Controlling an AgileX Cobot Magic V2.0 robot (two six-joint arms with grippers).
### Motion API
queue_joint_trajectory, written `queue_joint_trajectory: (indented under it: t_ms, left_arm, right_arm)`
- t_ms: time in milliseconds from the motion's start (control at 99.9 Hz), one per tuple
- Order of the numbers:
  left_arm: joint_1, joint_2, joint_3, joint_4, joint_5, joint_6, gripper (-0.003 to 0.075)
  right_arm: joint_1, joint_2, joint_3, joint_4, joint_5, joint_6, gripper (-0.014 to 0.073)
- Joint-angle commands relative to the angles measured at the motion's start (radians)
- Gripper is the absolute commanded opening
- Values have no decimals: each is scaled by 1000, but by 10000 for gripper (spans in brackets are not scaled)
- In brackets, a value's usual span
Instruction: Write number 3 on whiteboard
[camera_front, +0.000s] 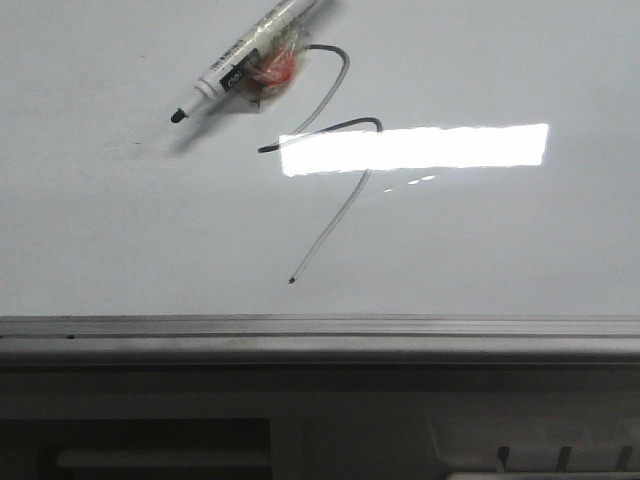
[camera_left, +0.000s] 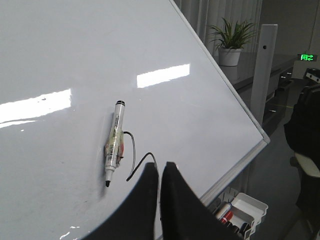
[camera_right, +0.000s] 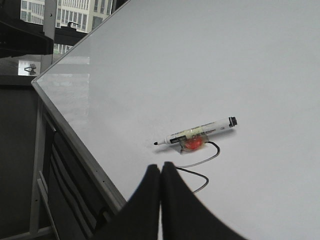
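The whiteboard (camera_front: 480, 240) fills most of the front view. The number 3 (camera_front: 335, 125) is drawn on it in thin dark-grey line: upper hook, middle kink, long slanting tail. A white marker (camera_front: 245, 60) with a black tip and a red taped lump lies on the board beside the hook, held by nothing. The marker (camera_left: 113, 142) and the number 3 (camera_left: 133, 152) show in the left wrist view, and the marker (camera_right: 197, 135) and the number 3 (camera_right: 200, 176) in the right wrist view. My left gripper (camera_left: 161, 166) and right gripper (camera_right: 161, 166) are shut and empty, above the board.
A grey metal rail (camera_front: 320, 335) edges the board, with a slotted grey ledge (camera_front: 540, 455) below it. A tray of spare markers (camera_left: 237, 215) hangs beyond the board's edge. A potted plant (camera_left: 231, 42) stands in the room behind.
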Motion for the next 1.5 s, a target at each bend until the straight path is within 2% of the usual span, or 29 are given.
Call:
queue_joint_trajectory:
  t_ms: [0,400,540,600,750,921,1051,1171,1311,1491]
  left_arm:
    - [-2,11,-22,-16,-65,-1,-21]
    - [-2,11,-22,-16,-67,-1,-21]
    - [1,11,-1,-13,-110,-1,-21]
    - [16,11,18,61,-129,1,-21]
    - [138,11,125,170,-162,1,-21]
    - [345,11,320,176,-345,-14,-21]
    - [419,-11,406,204,-414,-41,-21]
    - [446,-67,457,251,-410,-41,-21]
    - [512,-112,454,269,-300,-51,-21]
    - [571,-142,454,269,-176,-191,-21]
  right_arm:
    - [-6,13,-24,-4,-82,5,-49]
    - [-6,13,-24,-4,-82,5,-49]
    - [-6,13,-24,-4,-82,5,-49]
    - [-6,13,-24,-4,-82,5,-49]
    - [-6,13,-24,-4,-80,5,-49]
    - [-6,13,-24,-4,-80,5,-49]
    - [-6,13,-24,-4,-80,5,-49]
    - [-6,13,-24,-4,-80,5,-49]
    - [-6,13,-24,-4,-80,5,-49]
    - [-6,13,-24,-4,-80,5,-49]
